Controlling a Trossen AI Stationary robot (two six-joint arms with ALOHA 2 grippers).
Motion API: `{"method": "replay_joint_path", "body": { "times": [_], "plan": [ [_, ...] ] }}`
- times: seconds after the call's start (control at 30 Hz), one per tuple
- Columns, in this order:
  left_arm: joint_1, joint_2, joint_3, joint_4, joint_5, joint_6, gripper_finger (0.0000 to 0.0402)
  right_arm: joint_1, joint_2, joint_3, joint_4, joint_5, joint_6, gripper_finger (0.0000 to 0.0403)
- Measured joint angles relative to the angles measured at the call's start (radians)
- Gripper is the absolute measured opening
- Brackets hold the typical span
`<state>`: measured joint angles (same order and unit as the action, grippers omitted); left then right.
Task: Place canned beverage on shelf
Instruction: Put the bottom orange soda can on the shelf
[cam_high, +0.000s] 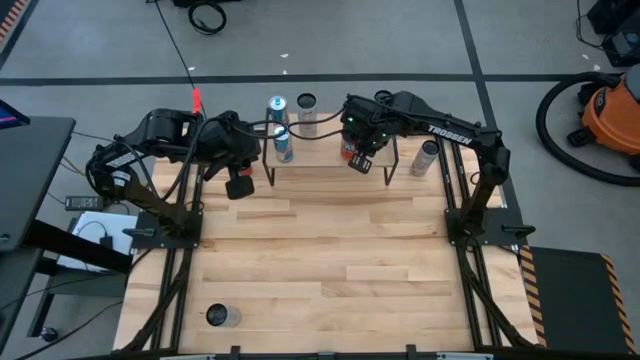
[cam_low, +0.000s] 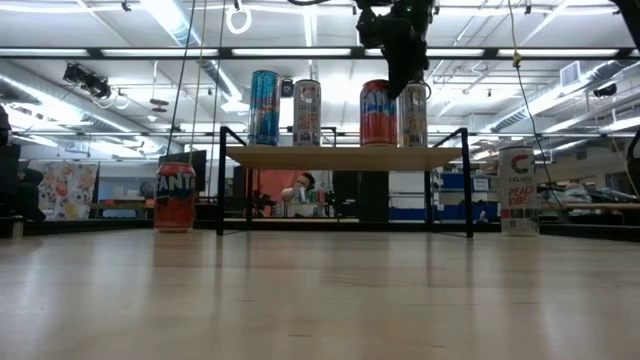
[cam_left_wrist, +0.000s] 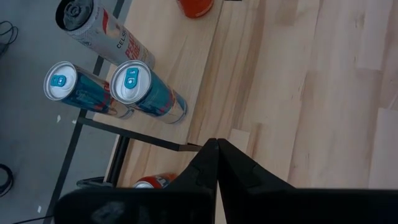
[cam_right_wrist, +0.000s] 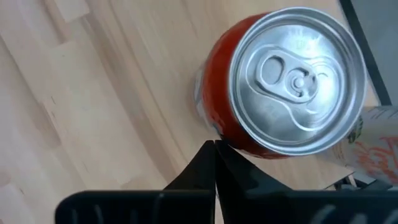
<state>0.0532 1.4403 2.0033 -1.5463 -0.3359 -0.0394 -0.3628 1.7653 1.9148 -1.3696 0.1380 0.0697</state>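
The shelf (cam_high: 322, 150) (cam_low: 340, 157) stands at the table's far edge on thin black legs. On it stand two blue cans (cam_low: 264, 107), a white can (cam_low: 306, 112), an orange can (cam_low: 376, 112) (cam_right_wrist: 283, 81) and a pale can (cam_low: 412, 115). My right gripper (cam_right_wrist: 214, 144) (cam_low: 399, 88) is shut and points down at the orange can's rim, between it and the pale can in the low view. My left gripper (cam_left_wrist: 216, 144) (cam_high: 238, 186) is shut and empty above the table, by the shelf's left end. My right gripper's shut fingertips stand right at the upper side of the orange can (cam_right_wrist: 217, 127), coming from above. I cannot tell whether they touch it. The can stands upright on the shelf.
An orange Fanta can (cam_low: 175, 197) stands on the table left of the shelf. A white Celsius can (cam_low: 516, 190) (cam_high: 425, 158) stands to the shelf's right. Another can (cam_high: 220, 316) stands near the table's front left corner. Bare wood lies between.
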Motion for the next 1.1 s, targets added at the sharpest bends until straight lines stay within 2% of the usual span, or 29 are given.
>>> {"method": "replay_joint_path", "body": {
  "times": [0.47,0.67,1.1],
  "plan": [
    [0.000,0.000,0.000,0.000,0.000,0.002,0.0009,-0.053,0.001,0.000,0.083,0.000,-0.021,0.0006],
    [0.000,0.000,0.000,0.001,0.000,0.002,0.0009,-0.061,0.048,0.000,0.106,0.000,-0.052,0.0006],
    [0.000,0.000,0.000,0.001,0.000,0.008,0.0009,-0.066,0.074,0.006,0.124,0.076,-0.032,0.0006]
  ]
}}
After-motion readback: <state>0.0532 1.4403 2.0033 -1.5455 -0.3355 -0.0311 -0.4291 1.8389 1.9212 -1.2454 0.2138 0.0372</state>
